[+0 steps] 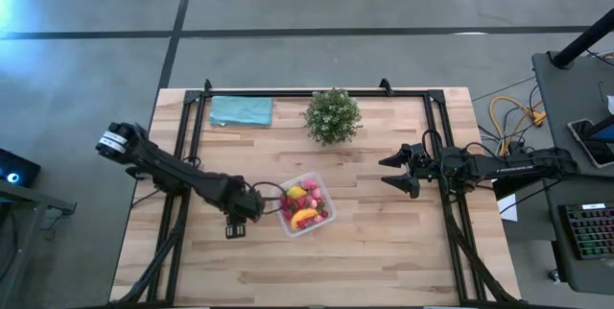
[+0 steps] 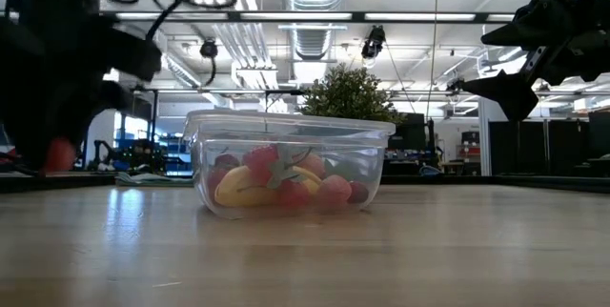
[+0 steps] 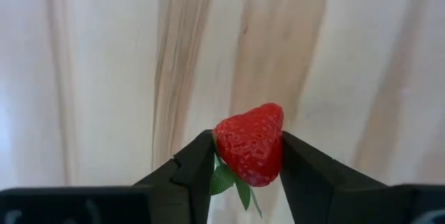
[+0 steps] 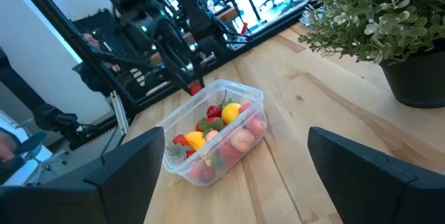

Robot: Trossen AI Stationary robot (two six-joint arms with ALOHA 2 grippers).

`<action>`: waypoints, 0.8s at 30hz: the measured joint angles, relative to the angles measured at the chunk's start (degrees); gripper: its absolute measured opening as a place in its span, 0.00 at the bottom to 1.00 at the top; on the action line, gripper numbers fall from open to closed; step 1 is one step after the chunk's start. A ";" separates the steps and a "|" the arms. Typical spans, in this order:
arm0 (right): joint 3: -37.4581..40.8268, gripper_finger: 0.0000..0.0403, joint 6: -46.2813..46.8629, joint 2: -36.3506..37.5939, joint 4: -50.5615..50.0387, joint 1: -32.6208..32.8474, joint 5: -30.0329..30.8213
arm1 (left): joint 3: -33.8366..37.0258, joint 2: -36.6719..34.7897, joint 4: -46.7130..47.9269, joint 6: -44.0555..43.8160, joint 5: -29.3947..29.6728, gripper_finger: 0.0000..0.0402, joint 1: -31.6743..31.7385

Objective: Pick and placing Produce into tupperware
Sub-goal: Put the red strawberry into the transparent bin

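My left gripper points down just left of the tupperware and is shut on a red toy strawberry. That strawberry also shows in the right wrist view, beside the container's rim. The clear tupperware rests by its base on the wooden table and holds several toy fruits: red strawberries, pink pieces, a lemon and a banana. My right gripper hangs open over the right of the table, facing the container from a distance. My left gripper pinches the strawberry between its two fingers, one on each flank of the red body. The fingers come from above, pointing down. The strawberry is lifted clear of the table; its green leaves lie back between the fingers.
A bushy green potted plant stands toward the far edge, with a flat teal cloth to its left. Bare wood lies around and in front of the container. A dark frame borders the table's left, right and far sides.
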State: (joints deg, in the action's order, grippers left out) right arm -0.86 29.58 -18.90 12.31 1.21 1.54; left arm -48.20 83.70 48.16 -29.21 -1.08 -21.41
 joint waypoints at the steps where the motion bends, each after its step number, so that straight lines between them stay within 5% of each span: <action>1: 0.00 0.86 0.00 -0.01 0.00 0.00 0.00 | -0.96 -0.53 0.82 0.00 0.02 0.31 0.02; 11: 0.00 0.86 0.00 0.00 0.02 0.00 0.00 | -14.91 -2.23 11.19 0.07 4.07 0.31 0.84; 24: 0.00 0.86 0.00 0.00 0.00 -0.02 0.00 | -32.11 4.40 14.46 2.42 7.23 0.31 7.71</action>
State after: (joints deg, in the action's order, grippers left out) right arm -0.86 29.58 -18.90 12.32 1.19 1.54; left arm -80.31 88.10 62.62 -26.80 6.15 -13.70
